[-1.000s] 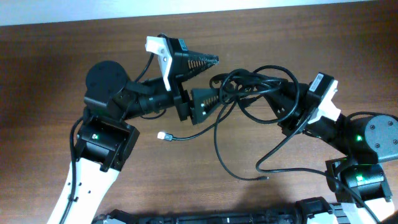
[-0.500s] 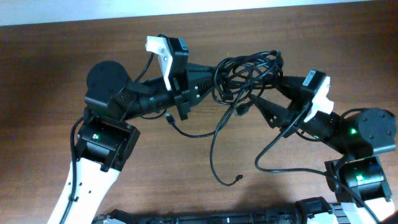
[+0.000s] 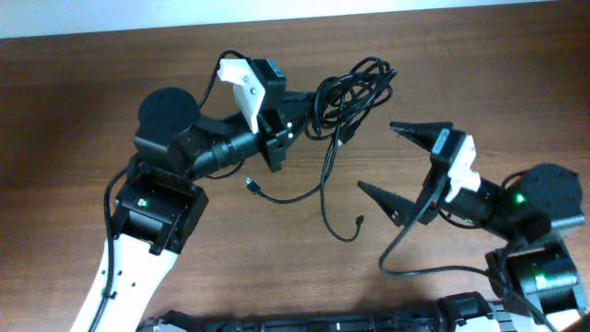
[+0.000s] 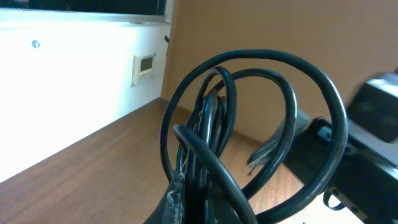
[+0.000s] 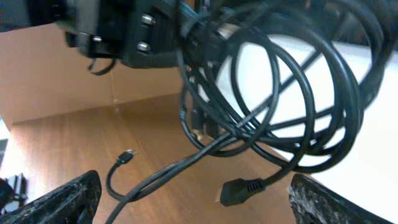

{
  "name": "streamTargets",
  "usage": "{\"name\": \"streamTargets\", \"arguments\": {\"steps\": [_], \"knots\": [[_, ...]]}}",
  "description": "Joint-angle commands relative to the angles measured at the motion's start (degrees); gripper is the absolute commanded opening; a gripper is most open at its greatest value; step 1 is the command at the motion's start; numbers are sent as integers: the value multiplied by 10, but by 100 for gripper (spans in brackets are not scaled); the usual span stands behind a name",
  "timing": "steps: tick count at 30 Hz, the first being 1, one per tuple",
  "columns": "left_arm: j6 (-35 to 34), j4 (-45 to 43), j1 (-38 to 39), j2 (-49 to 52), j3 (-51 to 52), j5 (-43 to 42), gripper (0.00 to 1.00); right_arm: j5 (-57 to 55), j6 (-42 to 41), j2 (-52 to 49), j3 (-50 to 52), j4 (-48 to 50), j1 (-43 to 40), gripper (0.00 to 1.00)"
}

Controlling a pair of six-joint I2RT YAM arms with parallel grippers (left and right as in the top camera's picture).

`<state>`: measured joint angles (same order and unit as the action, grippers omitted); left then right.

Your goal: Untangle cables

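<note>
Jaws of the left gripper (image 3: 312, 106) are clenched on the cables (image 3: 355, 88), holding the tangled bunch of black loops up over the far middle of the table (image 3: 92, 92). Two loose tails dangle above the wood: one ends in a small plug (image 3: 251, 185) toward the left, the other in a plug (image 3: 359, 220) nearer the middle. Right of them, the right gripper (image 3: 403, 166) is spread wide, released, grasping nothing, apart from the bunch.
</note>
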<state>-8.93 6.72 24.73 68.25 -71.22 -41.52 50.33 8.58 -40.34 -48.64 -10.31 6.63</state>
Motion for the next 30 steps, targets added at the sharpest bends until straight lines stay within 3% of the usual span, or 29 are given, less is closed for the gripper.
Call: {"name": "streamTargets", "arguments": {"steps": [1,5,9,16,20,23,26,30], "knots": [[14,-5,2,-8,-9,-17,0,11,132,17,-3,4,1,98],[14,-4,4,-8,-9,-78,0,0,209,17,-3,41,1,100],[17,-3,22,-7,-9,-88,0,0,210,17,-3,89,1,99],[81,26,59,-7,-9,-104,0,0,210,16,-3,91,1,99],[142,33,63,-7,-9,-182,0,-21,210,16,-3,90,0,99],[161,33,63,-7,-9,-192,0,-21,210,16,-3,84,1,100],[168,27,63,-7,-9,-191,0,-3,210,16,-3,65,1,90],[179,13,63,-7,-9,-186,0,59,210,14,-3,33,1,57]]}}
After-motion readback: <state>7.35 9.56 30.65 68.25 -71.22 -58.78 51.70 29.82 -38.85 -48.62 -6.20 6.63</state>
